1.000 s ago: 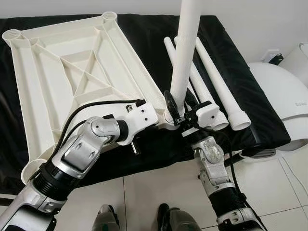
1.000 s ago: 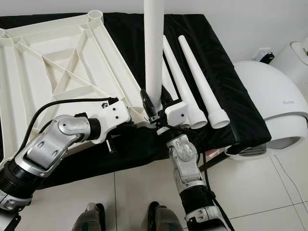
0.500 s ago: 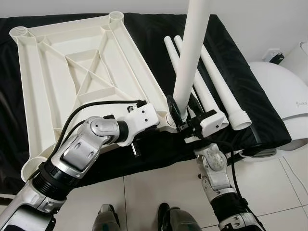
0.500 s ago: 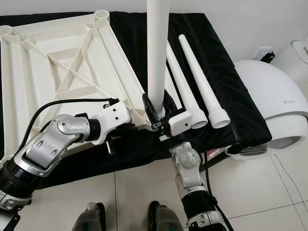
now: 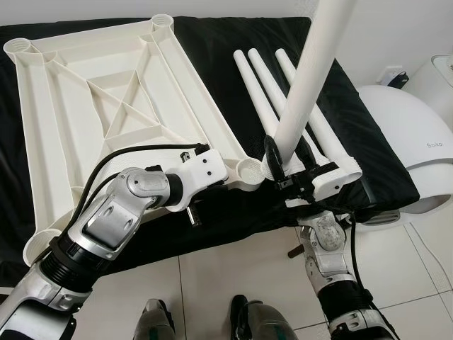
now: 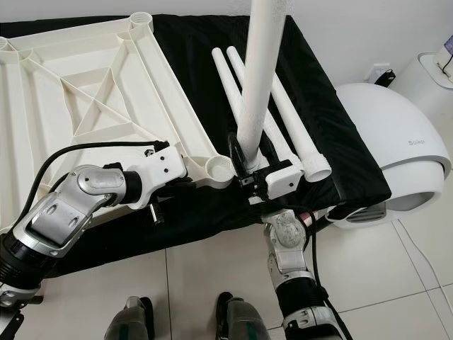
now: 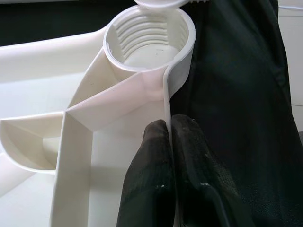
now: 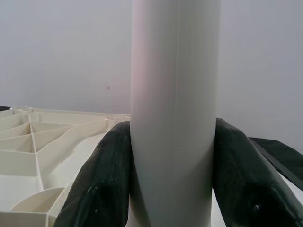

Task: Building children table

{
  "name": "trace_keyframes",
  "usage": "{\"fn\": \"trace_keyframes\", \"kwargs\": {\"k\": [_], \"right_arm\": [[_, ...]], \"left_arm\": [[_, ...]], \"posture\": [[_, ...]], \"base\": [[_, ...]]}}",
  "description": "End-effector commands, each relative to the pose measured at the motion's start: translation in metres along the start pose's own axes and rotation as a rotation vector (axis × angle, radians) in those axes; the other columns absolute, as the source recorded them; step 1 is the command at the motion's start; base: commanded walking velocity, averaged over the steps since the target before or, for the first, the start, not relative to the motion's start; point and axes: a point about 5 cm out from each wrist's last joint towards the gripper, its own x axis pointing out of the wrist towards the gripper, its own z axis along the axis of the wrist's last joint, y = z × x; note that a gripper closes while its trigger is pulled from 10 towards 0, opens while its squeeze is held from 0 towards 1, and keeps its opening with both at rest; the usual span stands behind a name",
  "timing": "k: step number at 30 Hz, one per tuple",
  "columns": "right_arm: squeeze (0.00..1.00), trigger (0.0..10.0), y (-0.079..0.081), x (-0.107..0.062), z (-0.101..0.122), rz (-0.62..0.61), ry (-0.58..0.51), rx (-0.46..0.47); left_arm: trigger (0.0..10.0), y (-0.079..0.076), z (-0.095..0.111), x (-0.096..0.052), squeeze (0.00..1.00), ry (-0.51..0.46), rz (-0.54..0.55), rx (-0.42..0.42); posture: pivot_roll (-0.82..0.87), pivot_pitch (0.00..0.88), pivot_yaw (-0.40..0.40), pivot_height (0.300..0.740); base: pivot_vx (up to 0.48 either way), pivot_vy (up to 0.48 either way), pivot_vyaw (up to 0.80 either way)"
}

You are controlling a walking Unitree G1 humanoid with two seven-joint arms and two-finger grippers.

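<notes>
The white table top (image 5: 106, 106) lies underside up on a black cloth. Its near right corner socket (image 5: 249, 168) stands open, threads showing in the left wrist view (image 7: 149, 45). My left gripper (image 7: 169, 124) is shut on the table top's thin rim just short of that socket. My right gripper (image 5: 287, 157) is shut on a white table leg (image 5: 311, 78), fingers (image 8: 102, 189) on both sides of it. The leg stands upright, leaning right, its lower end just to the right of the socket. Three loose legs (image 6: 228, 78) lie on the cloth behind.
The black cloth (image 5: 226, 42) covers a low surface whose front edge runs by my arms. A white domed appliance (image 5: 410, 142) sits on the floor at the right. Tiled floor (image 5: 233, 276) and my feet (image 5: 244, 322) lie below.
My right gripper has carried the leg to the right and tilted it. Its lower end came off the corner socket, which now shows open. The left gripper kept its hold.
</notes>
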Motion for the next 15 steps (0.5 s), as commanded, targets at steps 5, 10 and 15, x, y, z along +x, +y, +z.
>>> {"fn": "trace_keyframes", "kwargs": {"k": [5,10,15], "right_arm": [[0.0,10.0,-0.011,-0.015,-0.028,-0.083,0.21,0.112],[0.0,10.0,-0.012,-0.003,-0.022,-0.083,0.173,0.158],[0.0,10.0,-0.014,0.022,-0.006,-0.085,0.097,0.226]], "left_arm": [[10.0,0.009,0.009,-0.011,0.0,-0.016,0.037,0.055],[10.0,0.009,0.008,-0.011,0.0,-0.014,0.038,0.056],[10.0,0.01,0.008,-0.01,0.68,-0.017,0.043,0.039]], "posture": [[0.09,0.213,-0.025,0.74],[0.09,0.213,-0.025,0.74],[0.09,0.214,-0.03,0.74]], "base": [[0.0,0.0,0.0],[0.0,0.0,0.0],[0.0,0.0,0.0]]}}
